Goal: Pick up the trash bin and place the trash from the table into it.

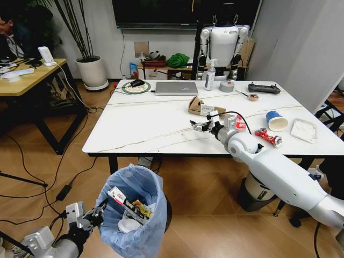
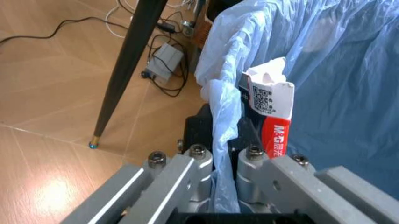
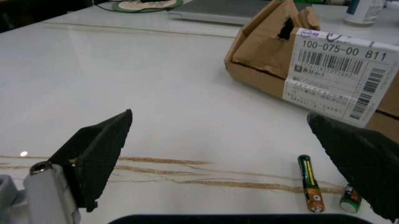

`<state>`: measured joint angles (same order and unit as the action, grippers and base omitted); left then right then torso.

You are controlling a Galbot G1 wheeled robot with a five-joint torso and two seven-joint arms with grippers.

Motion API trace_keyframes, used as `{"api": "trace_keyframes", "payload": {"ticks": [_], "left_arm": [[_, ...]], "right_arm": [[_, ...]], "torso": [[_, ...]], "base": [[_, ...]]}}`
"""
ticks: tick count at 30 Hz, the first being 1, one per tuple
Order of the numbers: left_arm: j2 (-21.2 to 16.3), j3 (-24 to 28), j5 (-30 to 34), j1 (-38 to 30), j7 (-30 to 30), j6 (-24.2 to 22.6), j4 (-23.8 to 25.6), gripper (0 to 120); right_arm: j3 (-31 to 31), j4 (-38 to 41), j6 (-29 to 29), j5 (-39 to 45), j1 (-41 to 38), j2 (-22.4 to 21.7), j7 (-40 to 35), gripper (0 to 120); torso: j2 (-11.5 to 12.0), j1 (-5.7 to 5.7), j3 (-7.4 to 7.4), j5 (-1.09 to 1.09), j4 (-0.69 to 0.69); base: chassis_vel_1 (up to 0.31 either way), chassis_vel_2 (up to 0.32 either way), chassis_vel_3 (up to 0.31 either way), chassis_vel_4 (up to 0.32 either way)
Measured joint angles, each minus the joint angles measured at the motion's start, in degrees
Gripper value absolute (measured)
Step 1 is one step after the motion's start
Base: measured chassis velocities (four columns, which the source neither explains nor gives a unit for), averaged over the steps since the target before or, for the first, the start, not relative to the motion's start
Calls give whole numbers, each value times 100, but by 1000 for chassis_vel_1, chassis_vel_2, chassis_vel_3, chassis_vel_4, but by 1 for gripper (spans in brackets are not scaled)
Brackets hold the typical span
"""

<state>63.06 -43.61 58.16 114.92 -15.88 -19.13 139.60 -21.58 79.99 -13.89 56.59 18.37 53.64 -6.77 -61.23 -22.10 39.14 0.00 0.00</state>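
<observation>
Head view: the table fills the centre of the frame; the right gripper hovers low over its right-centre, fingers apart and empty, with the torn cardboard box just above it in the frame. A blue paper cup, a crushed red can and a white wrapper lie toward the right edge of the table, well apart from the pincer. The trash bin sits at lower centre, already holding litter; the left gripper pinches its rim from the lower left. Risk: with the bin held only by rim and thin liner, the bag could slip or the bin could tilt and spill its contents. Left wrist view: fingers closed on the bin's dark rim and the light-blue bag at lower centre; a red-and-white carton stands inside, just right of the grip. Right wrist view: the two dark fingertips stand wide apart at lower left and lower right; the box occupies the upper right, near but not touching. Two small batteries lie at lower right, beside the right-hand fingertip. Risk: closing here could catch nothing, or nudge the batteries and roll them off.
</observation>
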Motion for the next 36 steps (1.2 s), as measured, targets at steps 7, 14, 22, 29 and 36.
{"api": "trace_keyframes", "payload": {"ticks": [7, 14, 22, 29, 36], "left_arm": [[0, -15, 16, -5, 2, 3, -13, 0], [-2, -22, 24, -13, 5, 6, -21, 0], [-4, -35, 24, -5, 15, 11, -25, 0], [1, -33, 22, -2, 16, 11, -26, 0], [-10, -50, 23, 12, 17, 12, -22, 0]], "right_arm": [[-55, -202, -13, 112, -32, 114, 29, 100], [-67, -326, -26, 129, -32, 146, 29, 100], [-20, -464, -47, 218, -11, 145, 30, 100], [-2, -518, -51, 278, 2, 117, 34, 100], [29, -541, -61, 311, 89, 96, 38, 100]], "torso": [[0, 0, 0, 0, 0], [0, 0, 0, 0, 0], [0, 0, 0, 0, 0], [0, 0, 0, 0, 0], [0, 0, 0, 0, 0]], "base": [[0, 0, 0, 0], [0, 0, 0, 0], [0, 0, 0, 0], [0, 0, 0, 0], [0, 0, 0, 0]]}}
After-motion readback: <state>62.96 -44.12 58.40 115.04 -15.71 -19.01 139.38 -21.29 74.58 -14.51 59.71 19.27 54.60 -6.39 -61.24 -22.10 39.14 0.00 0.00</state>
